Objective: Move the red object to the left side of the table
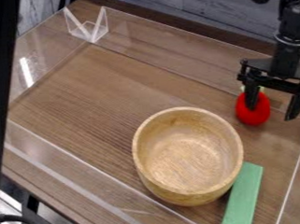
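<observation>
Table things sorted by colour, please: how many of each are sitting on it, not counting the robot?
Red: 1, the red object under the open end effector
Light wood: 1, the bowl
Green: 1, the flat block
Total: 3 on the table

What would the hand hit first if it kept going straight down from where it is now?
Most likely the red object. The hand points down with its fingers spread open, the left one over it, so the toy sits in its line, with the table just beneath. Depth from this single view is uncertain, so a fingertip might meet the tabletop first.
</observation>
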You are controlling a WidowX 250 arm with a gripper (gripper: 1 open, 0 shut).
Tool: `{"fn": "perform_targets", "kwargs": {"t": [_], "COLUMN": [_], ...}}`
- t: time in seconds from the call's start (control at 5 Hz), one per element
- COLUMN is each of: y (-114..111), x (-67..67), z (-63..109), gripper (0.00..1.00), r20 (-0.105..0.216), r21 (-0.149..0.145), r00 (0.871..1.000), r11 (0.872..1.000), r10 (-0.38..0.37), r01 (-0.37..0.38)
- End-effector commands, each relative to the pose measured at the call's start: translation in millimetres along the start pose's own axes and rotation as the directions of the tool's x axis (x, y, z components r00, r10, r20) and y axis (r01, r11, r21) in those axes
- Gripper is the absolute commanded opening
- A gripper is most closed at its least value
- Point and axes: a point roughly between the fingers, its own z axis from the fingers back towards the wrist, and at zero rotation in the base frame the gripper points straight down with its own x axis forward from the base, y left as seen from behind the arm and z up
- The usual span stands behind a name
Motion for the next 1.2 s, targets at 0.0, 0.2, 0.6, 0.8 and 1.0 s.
{"fn": "perform_targets", "kwargs": {"t": [0.0, 0.2, 0.6, 0.8, 1.0], "y": [-2.5, 0.5, 5.2, 8.6, 16.0], "x": [8.2, 7.7, 6.1, 3.9, -2.3], "z": [7.0, -0.8, -4.4, 23.1, 60.4], "gripper": [1.0, 1.0, 0.0, 0.0, 0.0], "r20": [0.045, 0.034, 0.032, 0.087, 0.172], "r21": [-0.018, -0.014, -0.011, -0.01, -0.001], "r00": [0.999, 0.999, 0.999, 0.996, 0.985], "r11": [1.0, 1.0, 1.0, 1.0, 1.0], "r10": [-0.001, 0.005, 0.01, 0.003, 0.007], "r01": [0.002, -0.005, -0.01, -0.003, -0.007]}}
